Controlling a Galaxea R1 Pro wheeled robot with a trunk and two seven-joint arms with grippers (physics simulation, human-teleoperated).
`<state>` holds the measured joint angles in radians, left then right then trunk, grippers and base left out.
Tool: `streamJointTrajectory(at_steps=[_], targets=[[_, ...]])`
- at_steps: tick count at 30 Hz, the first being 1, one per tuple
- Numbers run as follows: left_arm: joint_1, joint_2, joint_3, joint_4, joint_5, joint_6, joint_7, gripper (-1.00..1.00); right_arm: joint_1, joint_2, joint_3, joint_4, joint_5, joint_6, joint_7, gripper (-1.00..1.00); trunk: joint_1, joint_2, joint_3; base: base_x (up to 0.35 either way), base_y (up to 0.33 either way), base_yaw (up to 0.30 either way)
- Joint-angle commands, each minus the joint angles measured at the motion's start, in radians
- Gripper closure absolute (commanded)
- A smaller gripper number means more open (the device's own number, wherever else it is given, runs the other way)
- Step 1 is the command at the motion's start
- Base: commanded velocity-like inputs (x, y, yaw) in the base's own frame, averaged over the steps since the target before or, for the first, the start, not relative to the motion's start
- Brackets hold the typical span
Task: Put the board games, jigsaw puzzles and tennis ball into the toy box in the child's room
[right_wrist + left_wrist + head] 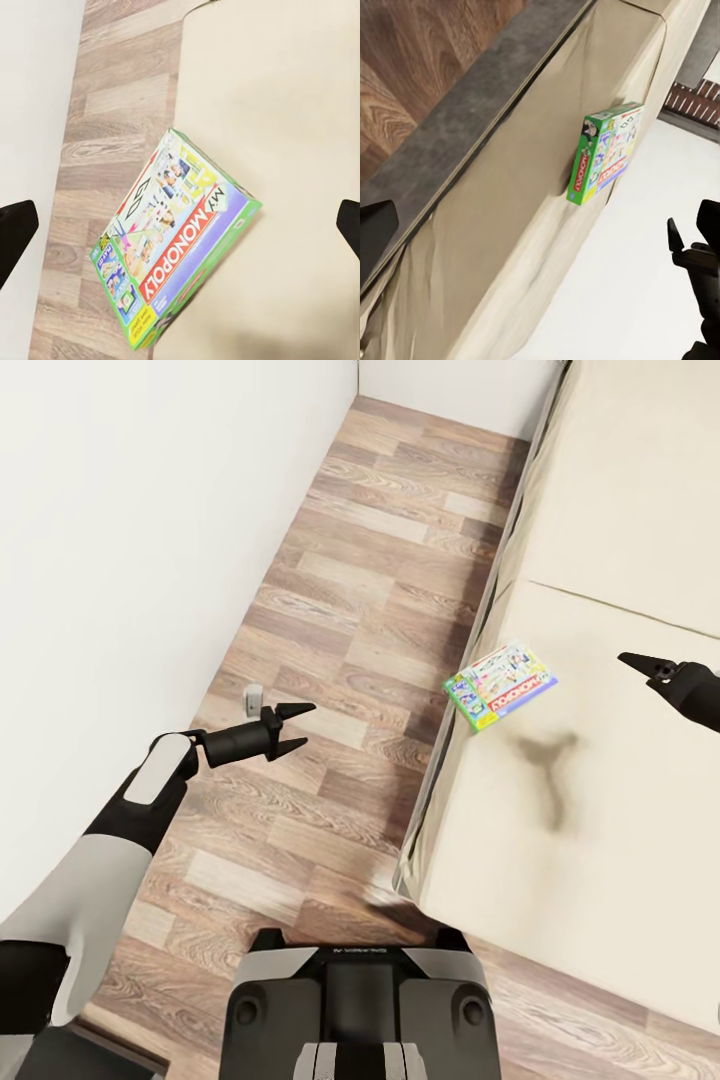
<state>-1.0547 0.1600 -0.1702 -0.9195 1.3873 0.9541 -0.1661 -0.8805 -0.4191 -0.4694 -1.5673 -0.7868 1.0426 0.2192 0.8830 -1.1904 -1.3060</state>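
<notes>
White wall (120, 510) at far left. Left gripper (290, 728) held over the wood plank floor (350, 580), clear of the bed; fingers spread apart, nothing between them. Small pale object (252, 700) on the floor by the wall just beyond it; too small to identify.

Centre: robot base (355, 1010) at the bed corner.

Monopoly box (499, 685) lies flat on the cream mattress of the bed (600, 800), at its floor-side edge, one corner seemingly overhanging. Left wrist view shows the box (604, 154) at that edge above the dark grey base (472, 112).

Right gripper (650, 665) hovers over the mattress, near the box, not touching. Right wrist view: box (176, 240) between widely parted fingertips (15, 229), nothing gripped.
</notes>
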Motion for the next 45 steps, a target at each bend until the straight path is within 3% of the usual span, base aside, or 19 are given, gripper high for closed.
streamJointTrajectory(at_steps=[1,16,23,33,45], targets=[[-0.001,0.001,-0.003,0.002,-0.008,0.0,-0.011,-1.0,-0.001,0.0,-0.001,0.0,0.009,0.005,0.009,-1.0,0.004,-0.008,-0.002,0.0,0.0,0.0],[-0.004,0.002,-0.007,0.011,-0.009,-0.001,-0.027,-1.0,-0.005,-0.005,-0.003,-0.006,0.009,0.005,0.003,-1.0,0.062,-0.113,-0.025,0.0,0.0,0.0],[-0.012,0.007,-0.008,0.035,-0.011,-0.002,-0.079,-1.0,-0.052,-0.009,-0.003,-0.019,0.011,0.005,0.001,-1.0,0.088,-0.162,-0.036,0.0,0.0,0.0],[-0.031,0.003,-0.008,0.042,-0.012,-0.003,-0.108,-1.0,-0.09,-0.013,-0.004,-0.022,0.012,0.005,-0.001,-1.0,0.127,-0.232,-0.051,0.0,0.0,0.0],[-0.056,-0.011,-0.009,0.05,-0.06,-0.003,-0.12,-1.0,-0.097,-0.013,-0.006,-0.031,0.01,0.005,-0.053,-1.0,0.173,-0.316,-0.069,0.0,0.0,0.0]])
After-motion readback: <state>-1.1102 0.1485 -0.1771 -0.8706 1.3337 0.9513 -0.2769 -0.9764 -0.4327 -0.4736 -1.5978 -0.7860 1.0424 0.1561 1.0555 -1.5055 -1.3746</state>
